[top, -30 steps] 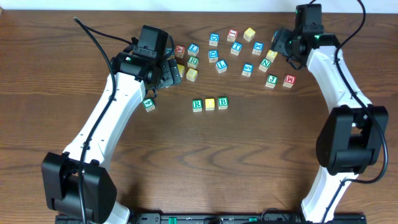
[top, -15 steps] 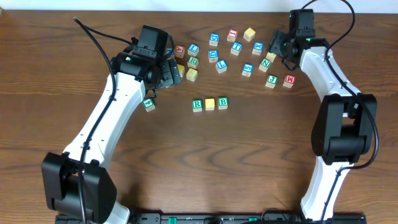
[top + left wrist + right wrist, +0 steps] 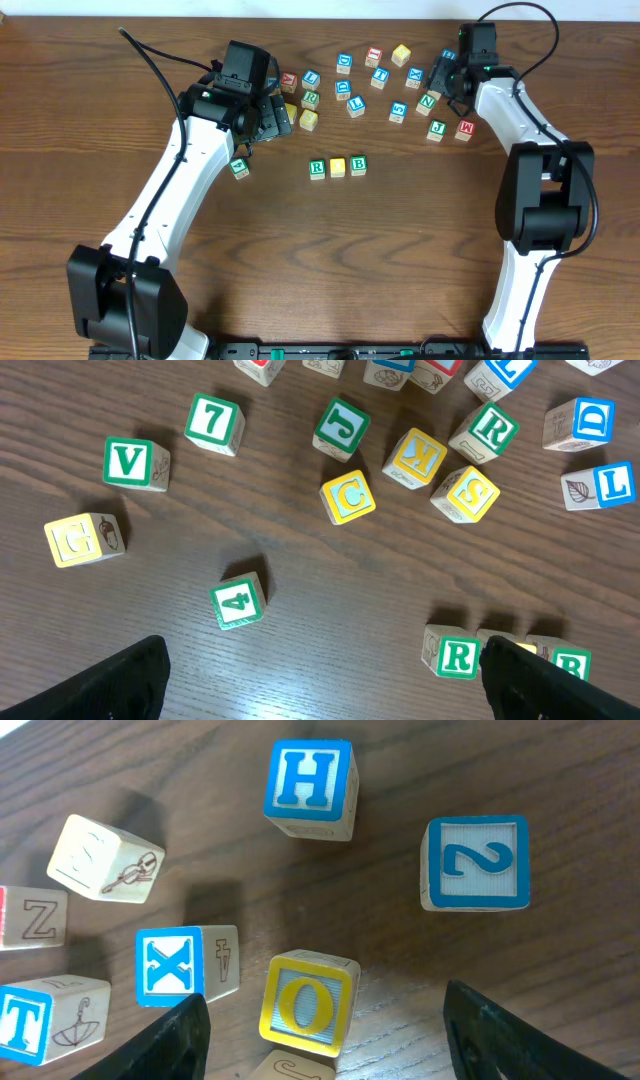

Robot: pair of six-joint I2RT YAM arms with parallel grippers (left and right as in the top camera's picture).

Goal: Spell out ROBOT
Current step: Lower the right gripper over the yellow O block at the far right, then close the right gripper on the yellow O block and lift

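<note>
Right hand (image 3: 325, 1025) spread, above O cube (image 3: 308, 1003)

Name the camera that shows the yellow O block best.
Right wrist: the yellow O block sits large and close, its letter plain. Overhead gives at most a tiny yellow speck by the right pincer, no letter legible. The left wrist view does not show it.
</note>
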